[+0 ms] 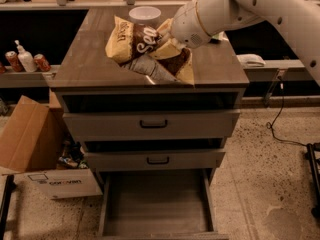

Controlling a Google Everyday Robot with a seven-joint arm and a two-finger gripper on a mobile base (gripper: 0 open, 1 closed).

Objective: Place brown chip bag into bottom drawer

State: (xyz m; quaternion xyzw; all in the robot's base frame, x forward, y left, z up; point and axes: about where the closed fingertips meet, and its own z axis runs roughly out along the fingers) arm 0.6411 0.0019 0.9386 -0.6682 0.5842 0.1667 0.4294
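The brown chip bag (137,43) has a dark brown middle, pale yellow ends and white lettering. It hangs tilted just above the top of the grey cabinet (85,64), near its front edge. My gripper (169,40) is at the bag's right end and is shut on the brown chip bag. The white arm reaches in from the upper right. The bottom drawer (156,204) is pulled open at floor level, directly below, and holds nothing.
A white bowl (145,15) stands at the back of the cabinet top. The two upper drawers (150,125) with black handles stick out slightly. A cardboard box (35,149) sits on the floor at left. Cans and a bottle (25,60) stand on a left shelf.
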